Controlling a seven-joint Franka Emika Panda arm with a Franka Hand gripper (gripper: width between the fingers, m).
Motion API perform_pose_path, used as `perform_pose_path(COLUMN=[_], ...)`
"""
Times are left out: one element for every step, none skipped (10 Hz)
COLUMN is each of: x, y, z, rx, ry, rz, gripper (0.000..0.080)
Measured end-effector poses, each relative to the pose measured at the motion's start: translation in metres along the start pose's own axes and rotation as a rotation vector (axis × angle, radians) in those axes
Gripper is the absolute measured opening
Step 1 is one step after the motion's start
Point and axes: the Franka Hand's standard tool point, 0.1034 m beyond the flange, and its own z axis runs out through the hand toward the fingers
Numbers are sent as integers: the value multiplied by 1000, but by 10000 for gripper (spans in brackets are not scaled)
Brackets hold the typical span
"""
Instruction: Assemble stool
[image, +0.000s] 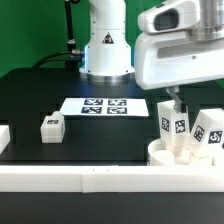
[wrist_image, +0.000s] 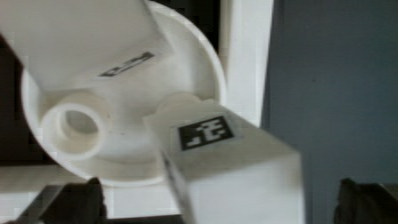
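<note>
Right near corner of the black desk (image: 100, 140): the thick round white plastic seat disc (image: 160, 153) (wrist_image: 54, 95) lies flat, close against the long white border rail (image: 100, 180).

Two short blocky white tagged legs stand on it. The right-hand leg is directly under the arm. The left-hand leg is just beside it.

The third blocky white leg (image: 52, 127) lies loose, well apart at the left. One round hole (wrist_image: 75, 122) in the seat is empty.

Jaws: open. In the wrist view the dark fingers sit either side of the right-hand leg with a gap on both sides, gripping nothing.

Risks, as we judge them:
- We cannot tell how deep this leg sits in its hole, so an off-centre close could tip it or jam it.
- The neighbouring leg is near, and a finger could knock it.
- Only the rail seems to hold the seat, so a twist or push may turn or slide the disc.

Surface: matte black and flat, with the marker board (image: 105, 105) at centre. The white robot base (image: 105, 45) stands at the far side, green wall behind.
</note>
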Motion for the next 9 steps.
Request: perform_pose_path(x=[0, 0, 0, 0, 0, 0, 2, 5, 7], y=[-1, 2, 3, 3, 4, 3, -4, -9, -8], z=[0, 0, 0, 0, 0, 1, 1, 1, 2], rx=[0, -2, -5, -7, -10, -25, -51, -57, -65], ry=[2, 1, 0, 0, -2, -8, -12, -16, -23], rz=[-59, -181, -261, -317, -435, -540, -682, -756, -866], gripper=[649, 649, 649, 649, 649, 649, 649, 649, 649])
